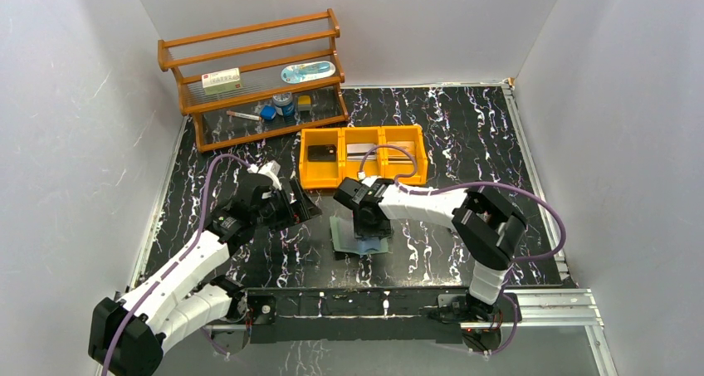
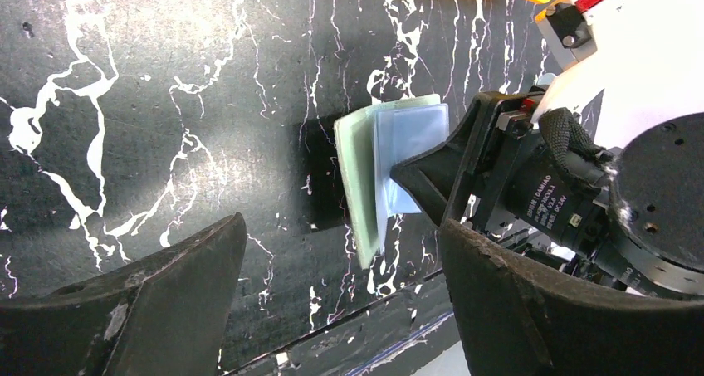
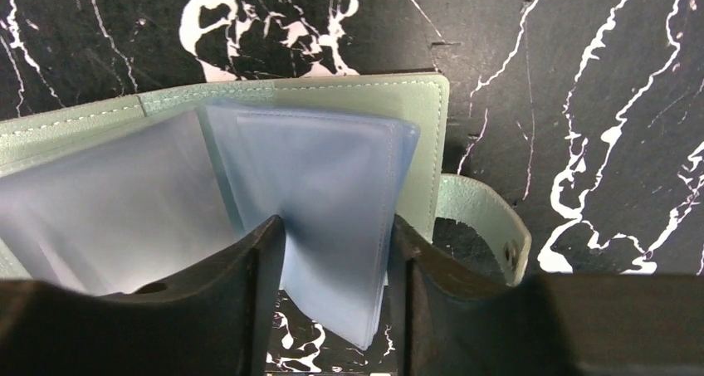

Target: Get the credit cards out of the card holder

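The card holder lies open on the black marbled table, with a pale teal-green cover and bluish translucent sleeves. It also shows in the left wrist view. The sleeves look empty. My right gripper is right over it. The jaws are partly open, and the sleeves show in the gap between the fingertips. My left gripper is wide open and empty, just left of the holder. A silvery-grey credit card lies in the orange bin's middle compartment.
The orange three-compartment bin stands just behind the holder, with a dark item in its left compartment. A wooden shelf rack with small items stands at the back left. The holder's strap with a snap curls beside my right finger.
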Robot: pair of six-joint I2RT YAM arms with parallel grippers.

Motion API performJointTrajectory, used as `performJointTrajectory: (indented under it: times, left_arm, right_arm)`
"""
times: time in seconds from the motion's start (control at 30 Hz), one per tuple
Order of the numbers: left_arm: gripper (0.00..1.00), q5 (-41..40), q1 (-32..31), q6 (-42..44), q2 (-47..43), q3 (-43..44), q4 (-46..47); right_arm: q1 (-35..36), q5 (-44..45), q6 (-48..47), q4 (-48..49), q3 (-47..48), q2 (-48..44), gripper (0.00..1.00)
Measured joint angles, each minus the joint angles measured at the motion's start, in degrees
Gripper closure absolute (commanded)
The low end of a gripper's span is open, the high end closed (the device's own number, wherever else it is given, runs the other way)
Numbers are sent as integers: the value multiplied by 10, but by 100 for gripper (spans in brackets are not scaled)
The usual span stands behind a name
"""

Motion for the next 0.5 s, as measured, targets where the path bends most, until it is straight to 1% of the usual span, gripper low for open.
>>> performJointTrajectory:
  times: [0.1, 0.17, 0.2, 0.3, 0.5]
  left_arm:
    - [14, -3, 0, -2, 0, 0, -4]
    - [14, -5, 0, -2, 0, 0, -5]
    - [14, -5, 0, -2, 0, 0, -5]
    - [13, -5, 0, -3, 0, 0, -5]
    - [5, -25, 0, 1, 0, 3, -27]
  right_arm:
    - [2, 0, 1, 6, 3, 3, 53]
    - [4, -2, -1, 10, 3, 3, 50]
    - [4, -4, -2, 12, 3, 3, 46]
    - [4, -8, -5, 13, 3, 3, 28]
    - [4, -4, -18, 3, 26, 4, 11]
